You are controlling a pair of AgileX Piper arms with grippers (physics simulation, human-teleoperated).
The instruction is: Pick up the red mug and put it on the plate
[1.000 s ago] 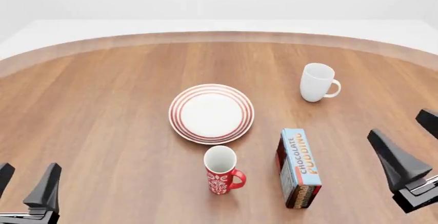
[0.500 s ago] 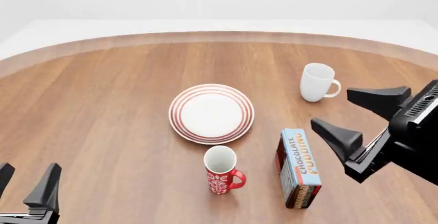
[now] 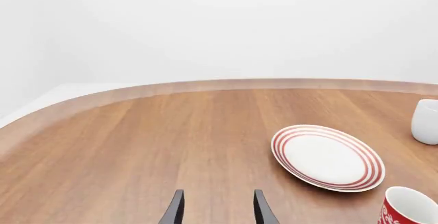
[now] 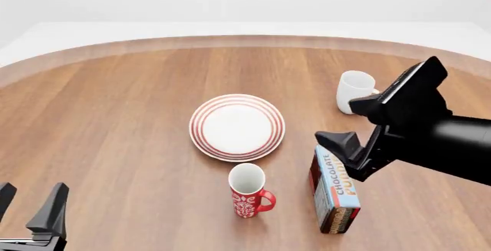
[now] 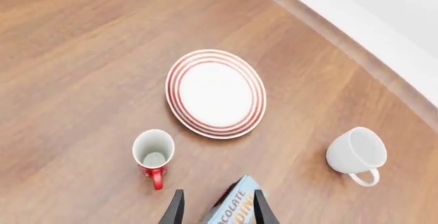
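Swung inward over the pudding box (image 4: 334, 189): right gripper (image 4: 355, 126), fingers spread. Left gripper (image 4: 29, 209) spread, low. Red mug (image 4: 249, 190) upright beside plate (image 4: 237, 127).

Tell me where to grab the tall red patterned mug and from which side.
Grip the tall red patterned mug across its rim, descending from above with the open right gripper. It stands upright with its mouth open, its loop handle facing the blue chocolate pudding box, which crowds that side.

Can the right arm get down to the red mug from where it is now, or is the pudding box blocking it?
Probably yes. The right gripper hangs open above the chocolate pudding box, which stands beside the red mug without touching it. The mug's top is uncovered and its handle faces the box, so descend on the mug's far side.
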